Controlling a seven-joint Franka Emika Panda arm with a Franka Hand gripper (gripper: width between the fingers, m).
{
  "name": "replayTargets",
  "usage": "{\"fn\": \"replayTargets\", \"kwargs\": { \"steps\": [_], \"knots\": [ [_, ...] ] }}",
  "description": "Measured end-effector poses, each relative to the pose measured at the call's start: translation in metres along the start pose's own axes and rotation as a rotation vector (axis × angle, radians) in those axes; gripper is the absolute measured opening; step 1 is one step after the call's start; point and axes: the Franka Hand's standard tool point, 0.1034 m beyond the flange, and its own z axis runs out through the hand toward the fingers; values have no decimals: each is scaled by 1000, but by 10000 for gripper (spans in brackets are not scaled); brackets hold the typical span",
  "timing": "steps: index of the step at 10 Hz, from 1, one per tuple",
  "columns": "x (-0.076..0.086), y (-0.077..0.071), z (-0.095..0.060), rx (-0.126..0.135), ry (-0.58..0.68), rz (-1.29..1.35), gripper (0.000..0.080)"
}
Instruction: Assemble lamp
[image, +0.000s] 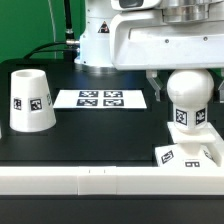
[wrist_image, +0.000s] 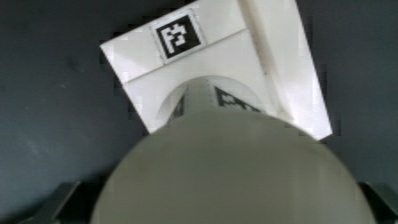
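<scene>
Exterior view: bulb (image: 188, 100) stands on base (image: 192, 156), between gripper (image: 186, 84) fingers.

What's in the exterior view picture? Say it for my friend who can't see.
A round white bulb stands upright over a flat square base at the exterior view's right, under the robot's gripper. At the left sits a cup-shaped shade on the black table, a marker board lying between.

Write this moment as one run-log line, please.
bulb: upright over base | fingers: either side of bulb, grip unclear | shade: standing apart, wide end down
</scene>
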Motion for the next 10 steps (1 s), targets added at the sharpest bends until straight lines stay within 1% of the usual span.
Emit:
{"fn": "replayTargets", "kwargs": {
  "steps": [3, 5, 6, 8, 10],
  "knots": [
    [-1, 0, 0, -1, -2, 179, 577],
    [-4, -2, 1, -1, -11, 331, 577],
    [-8, -3, 3, 9, -26, 476, 577],
    [-11, -7, 4, 24, -51, 660, 577],
    [-15, -10, 6, 48, -99, 883, 577]
  ]
}}
